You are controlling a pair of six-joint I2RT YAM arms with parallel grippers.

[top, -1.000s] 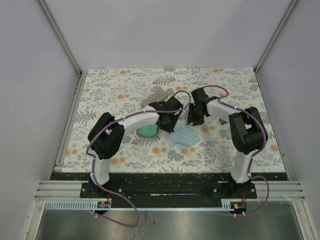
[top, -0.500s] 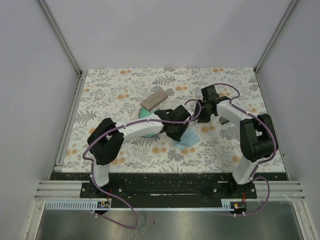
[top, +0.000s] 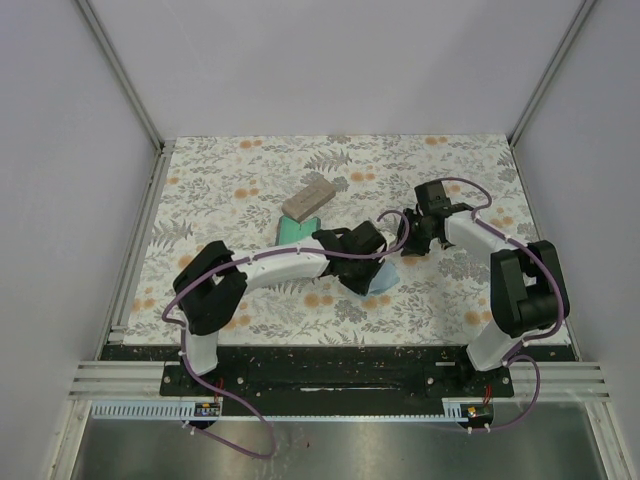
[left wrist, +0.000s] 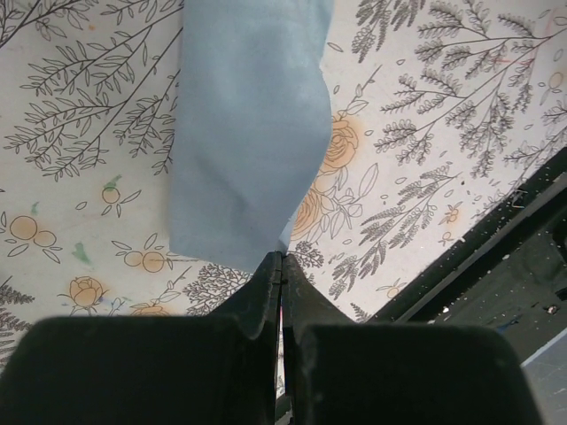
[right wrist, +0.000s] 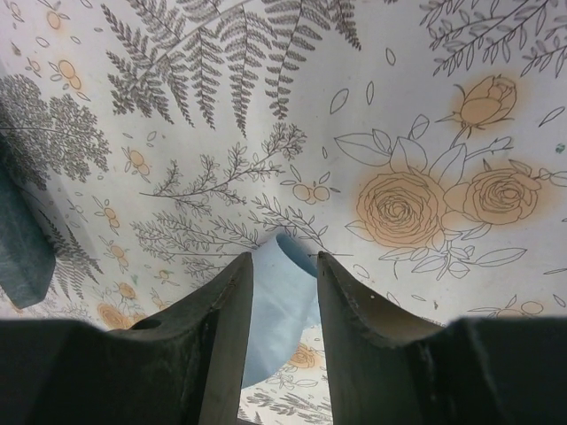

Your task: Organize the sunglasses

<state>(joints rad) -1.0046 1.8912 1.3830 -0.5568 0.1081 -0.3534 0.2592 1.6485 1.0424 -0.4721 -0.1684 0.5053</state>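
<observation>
Flowers and leaves are printed on the table cover (top: 220, 180), and white walls are seen around it. The left gripper (left wrist: 281, 258) is shut tight, and the edge of a soft light blue cloth (left wrist: 248, 133) is pinched at its tips. The right gripper (right wrist: 283, 258) is held open with nothing in its jaws, and the same cloth is seen through the gap. Beside the left arm, a teal green long case (top: 291, 232) is laid, with a tan long case (top: 308, 197) near it. The black-framed sunglasses can only partly be seen beneath the right arm.
</observation>
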